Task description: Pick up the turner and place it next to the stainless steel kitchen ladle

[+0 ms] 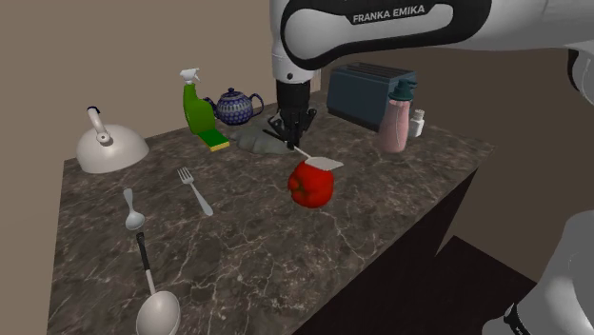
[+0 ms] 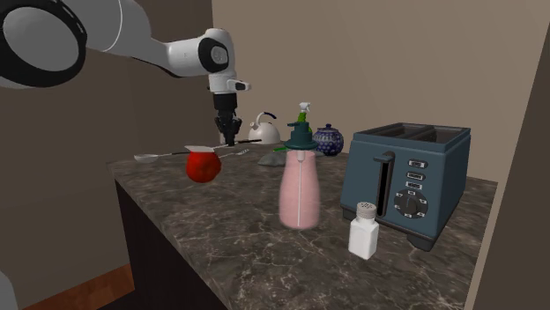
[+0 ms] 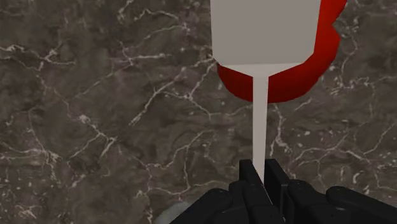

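My gripper point(image 1: 291, 136) point(image 2: 229, 135) point(image 3: 259, 173) is shut on the thin handle of a white turner point(image 1: 322, 164) point(image 2: 199, 147) point(image 3: 263, 38). The turner is lifted off the dark marble counter point(image 1: 247, 238), and its flat blade hangs just above a red pepper-like vegetable point(image 1: 310, 185) point(image 2: 202, 166) point(image 3: 305, 73). The grey ladle point(image 1: 152, 297), with a black handle, lies near the counter's front corner at the shoulder view's lower left, well away from the gripper.
A fork point(image 1: 193, 188) and a spoon point(image 1: 132, 209) lie between the gripper and the ladle. Along the back stand a kettle point(image 1: 109, 145), a green spray bottle point(image 1: 198, 107), a teapot point(image 1: 238, 106), a toaster point(image 1: 366, 93), a pink spray bottle point(image 1: 397, 119) and a shaker point(image 1: 417, 122).
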{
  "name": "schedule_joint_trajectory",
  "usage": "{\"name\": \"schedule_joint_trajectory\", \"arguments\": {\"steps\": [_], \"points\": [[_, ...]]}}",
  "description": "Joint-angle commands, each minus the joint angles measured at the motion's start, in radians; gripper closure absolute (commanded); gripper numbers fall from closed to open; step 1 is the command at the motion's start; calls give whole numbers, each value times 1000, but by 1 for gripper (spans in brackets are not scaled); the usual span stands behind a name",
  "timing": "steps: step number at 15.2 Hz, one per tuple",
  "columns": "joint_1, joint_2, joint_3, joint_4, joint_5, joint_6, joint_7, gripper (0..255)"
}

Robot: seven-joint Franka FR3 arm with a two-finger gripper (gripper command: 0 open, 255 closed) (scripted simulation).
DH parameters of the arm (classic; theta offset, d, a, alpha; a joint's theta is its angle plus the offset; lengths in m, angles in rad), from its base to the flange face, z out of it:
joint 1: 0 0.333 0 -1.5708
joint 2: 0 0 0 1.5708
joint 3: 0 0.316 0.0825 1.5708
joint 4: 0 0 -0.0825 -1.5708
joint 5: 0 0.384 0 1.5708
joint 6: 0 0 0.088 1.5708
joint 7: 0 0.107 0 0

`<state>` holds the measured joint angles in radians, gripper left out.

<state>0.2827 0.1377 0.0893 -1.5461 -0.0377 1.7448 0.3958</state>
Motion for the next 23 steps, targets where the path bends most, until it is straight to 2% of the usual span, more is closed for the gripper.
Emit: {"name": "schedule_joint_trajectory", "arguments": {"steps": [1,10,23], "points": [[26,-7,19,-7,-5,-2,48,255],[142,30,102,42,-34,-22,247,255],[138,25,100,-141,-35,155,253,255]]}}
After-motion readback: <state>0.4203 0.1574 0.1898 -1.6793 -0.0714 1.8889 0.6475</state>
